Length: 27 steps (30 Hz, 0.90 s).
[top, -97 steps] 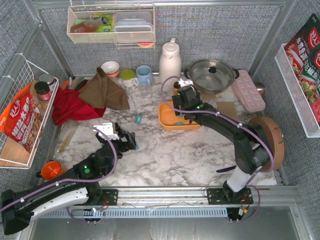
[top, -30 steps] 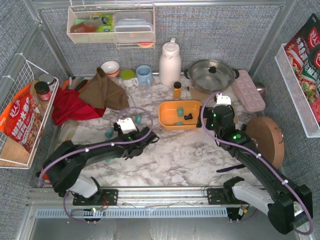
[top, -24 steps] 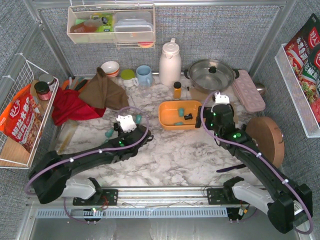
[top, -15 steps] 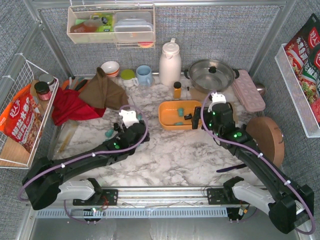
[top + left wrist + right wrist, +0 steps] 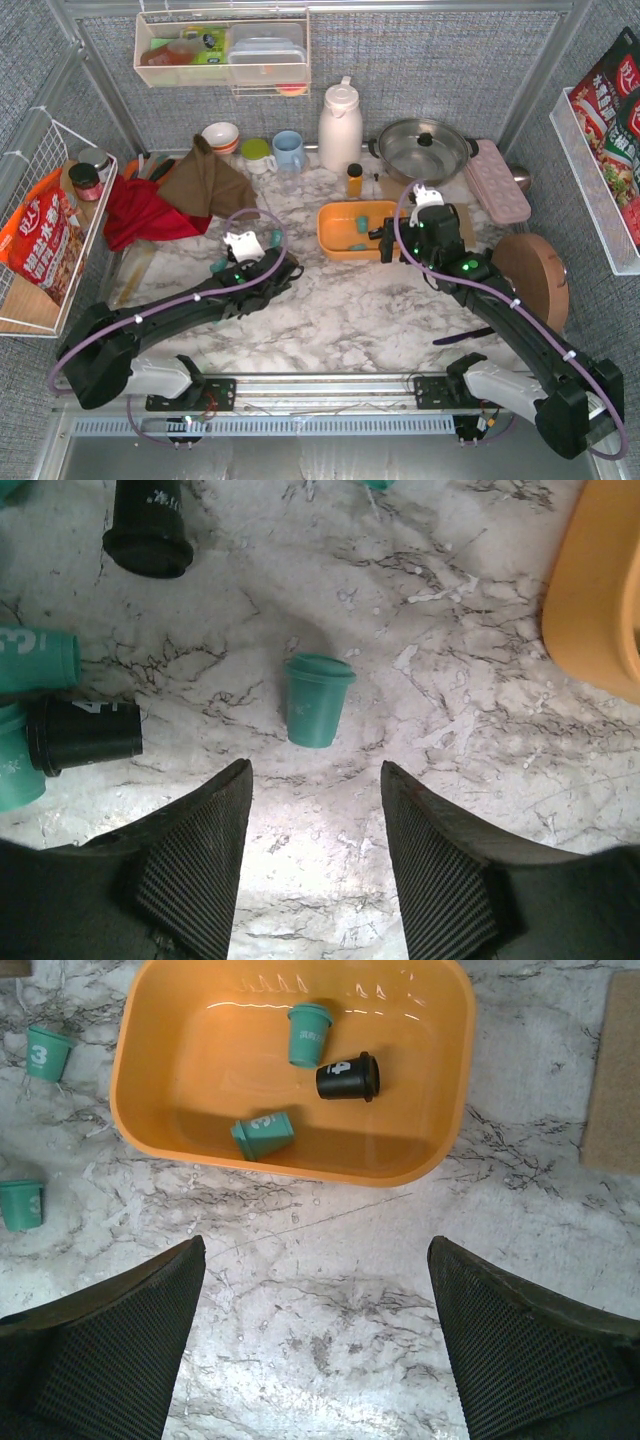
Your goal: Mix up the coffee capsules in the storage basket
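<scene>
**Progress of the mixing task, as seen from the room.** The storage basket, an orange tray, sits on the marble tabletop toward the back, between the two arms.

- **Done:** In the right wrist view the basket holds three coffee capsules. Two are teal and one is a black capsule. The black one lies near the middle, and one teal one lies against the near wall.
- **Left to do:** The rest lie outside the basket.
  - In the right wrist view, two teal pods rest on the tabletop just left of the basket.
  - In the left wrist view, a group of black and teal pods lies at the left edge, well apart from the basket rim at the right edge. Whether these overlap with the two teal pods cannot be told.
  - A lone teal capsule rests on the marble just ahead of the left hand. That hand's fingers stand apart with nothing between them, so this capsule looks like the next candidate.
- **Right arm:** The right hand hovers at the near side of the basket, fingers spread wide and empty.

Judged from this, the task is under halfway. More pods are out than in, and pods of both colours still need adding.
</scene>
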Tool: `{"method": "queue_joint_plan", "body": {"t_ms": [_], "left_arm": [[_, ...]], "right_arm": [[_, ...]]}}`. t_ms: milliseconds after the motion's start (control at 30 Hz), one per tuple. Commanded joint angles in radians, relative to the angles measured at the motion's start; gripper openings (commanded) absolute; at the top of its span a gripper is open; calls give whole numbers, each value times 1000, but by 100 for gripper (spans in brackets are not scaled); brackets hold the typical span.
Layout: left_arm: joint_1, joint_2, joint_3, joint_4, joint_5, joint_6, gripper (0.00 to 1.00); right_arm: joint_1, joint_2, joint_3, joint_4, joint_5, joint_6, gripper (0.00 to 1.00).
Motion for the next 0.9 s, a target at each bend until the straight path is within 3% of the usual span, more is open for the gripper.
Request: {"method": "queue_joint_plan", "body": {"t_ms": [0, 600, 867], "left_arm": [[2, 14, -24, 59, -11, -81, 62], [76, 155, -112, 317, 29, 82, 57], [82, 233, -112, 338, 42, 112, 54]], "right_arm": [[3, -1, 4, 1, -13, -9, 97], [7, 14, 4, -5, -31, -14, 97], [9, 27, 9, -10, -37, -16, 97]]}}
